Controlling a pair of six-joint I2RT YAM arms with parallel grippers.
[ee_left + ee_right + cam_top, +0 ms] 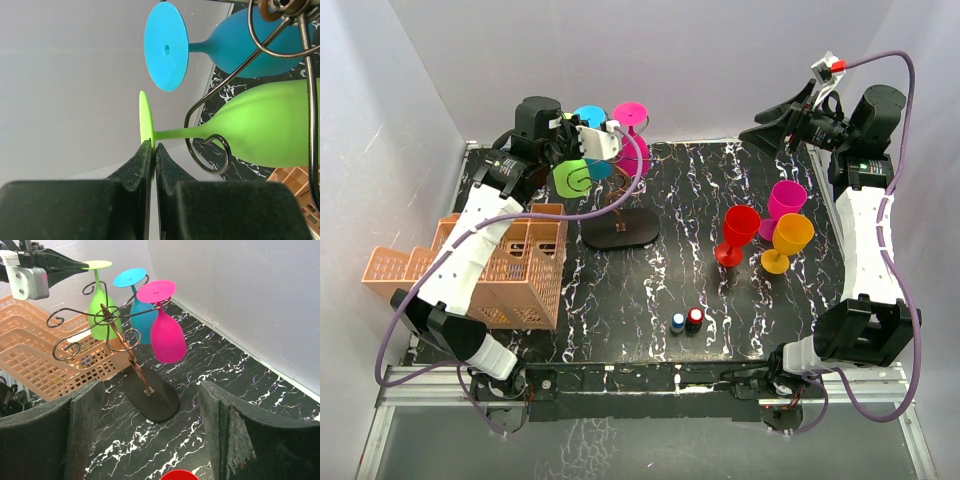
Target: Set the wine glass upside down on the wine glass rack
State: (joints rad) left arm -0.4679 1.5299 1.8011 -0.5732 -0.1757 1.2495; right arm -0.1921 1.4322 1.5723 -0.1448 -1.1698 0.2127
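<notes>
The wine glass rack (620, 230) stands at the back left, a thin brown wire stand on a black oval base (150, 395). A blue glass (592, 120) and a pink glass (630, 115) hang upside down on it. My left gripper (582, 140) is shut on the foot of a green wine glass (575, 178). In the left wrist view my gripper (154, 145) pinches the foot's rim, and the green glass (260, 125) has its stem beside a scroll arm (212, 152). The green glass (100, 315) is bowl down, its foot a little above the wire. My right gripper (775, 125) is open, raised at the back right.
A red glass (738, 235), a magenta glass (785, 205) and an orange glass (790, 240) stand upright at the right. An orange lattice crate (520, 270) sits at the left, close to the rack. Two small bottles (686, 320) stand near the front middle.
</notes>
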